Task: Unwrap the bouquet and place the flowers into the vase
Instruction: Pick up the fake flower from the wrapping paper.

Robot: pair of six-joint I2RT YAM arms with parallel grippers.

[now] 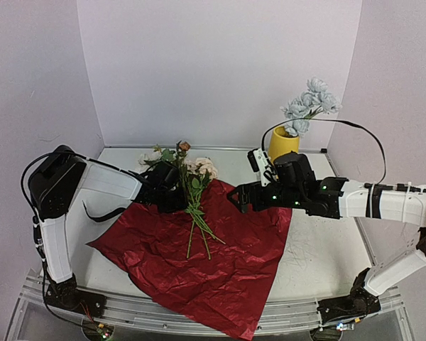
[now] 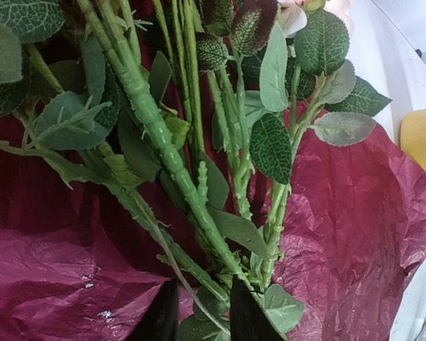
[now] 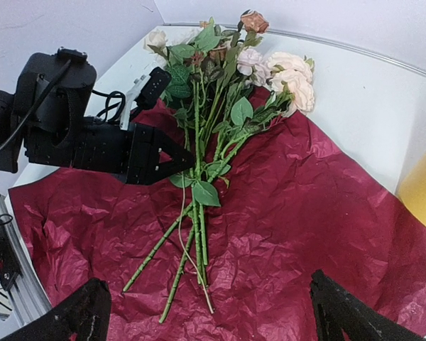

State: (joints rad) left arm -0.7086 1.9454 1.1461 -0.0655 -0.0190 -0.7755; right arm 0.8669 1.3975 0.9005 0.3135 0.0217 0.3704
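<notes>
The bouquet lies unwrapped: the dark red paper (image 1: 199, 263) is spread flat on the table. The flowers (image 1: 192, 177) rest on it, blooms toward the back wall, stems (image 3: 192, 241) fanning toward the front. My left gripper (image 2: 202, 316) straddles the stems low down among the leaves. Its fingers (image 2: 245, 312) stand narrowly apart, with red paper showing beside the stems between them. From the right wrist the left gripper (image 3: 184, 162) reaches in from the left. My right gripper (image 3: 213, 320) hovers wide open over the paper's right half, holding nothing. The yellow vase (image 1: 283, 144) stands back right, holding pale blue flowers (image 1: 309, 105).
The red paper (image 3: 305, 213) covers most of the table's middle and hangs over the front edge. Walls close in at the back and on both sides. The right arm's cable (image 1: 355, 128) loops past the vase. Bare white table (image 1: 319, 263) shows right of the paper.
</notes>
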